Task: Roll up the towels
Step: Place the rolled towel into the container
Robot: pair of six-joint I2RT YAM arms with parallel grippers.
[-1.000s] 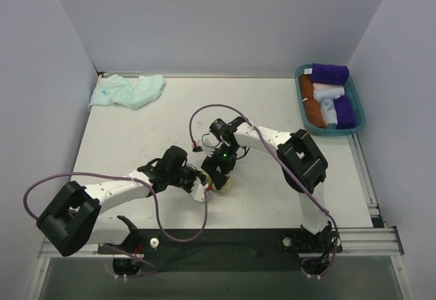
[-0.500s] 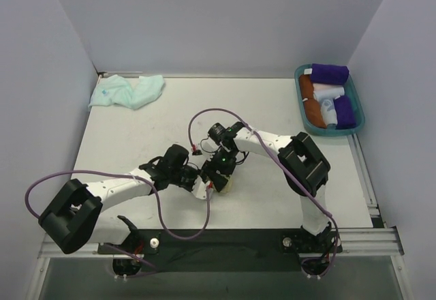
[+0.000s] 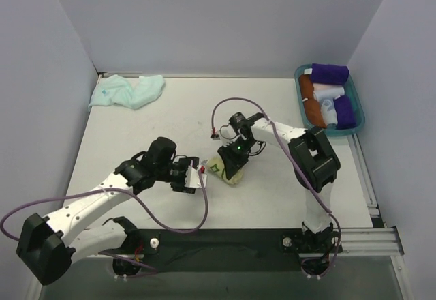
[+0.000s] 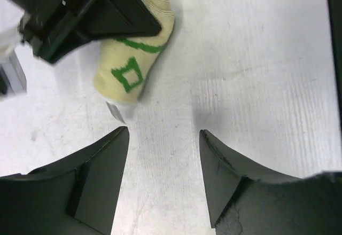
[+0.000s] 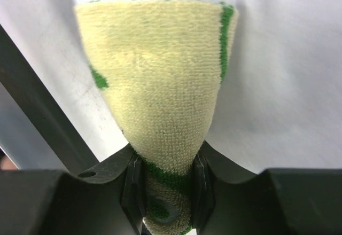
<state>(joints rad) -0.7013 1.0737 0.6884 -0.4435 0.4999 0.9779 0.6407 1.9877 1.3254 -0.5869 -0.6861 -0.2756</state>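
Yellow towel: rolled into a compact bundle with green marks, located near the middle of the table, in front of both arms.
Right gripper: jaws are closed tight on one end of the yellow towel. The cloth is pinched narrow between the pads and flares out beyond them.
Reason for hold: the clamp is judged to keep the roll from springing open while it is handled.
Contact with table: whether the roll rests on the surface or is raised slightly off it cannot be told.
Left gripper: jaws are spread wide, with nothing between them. The fingertips are raised well clear of the roll and do not touch it, with bare table below.
Reason for position: the left gripper is judged to be kept clear, so that the roll is controlled by the right arm alone.
Mint towel: crumpled and not yet rolled, at the far left corner — well apart from both grippers.
Tray: placed at the far right edge, with purple, orange and white rolls inside — a likely destination for the finished roll.
Progress: one towel is judged done or nearly done, with one left to roll.
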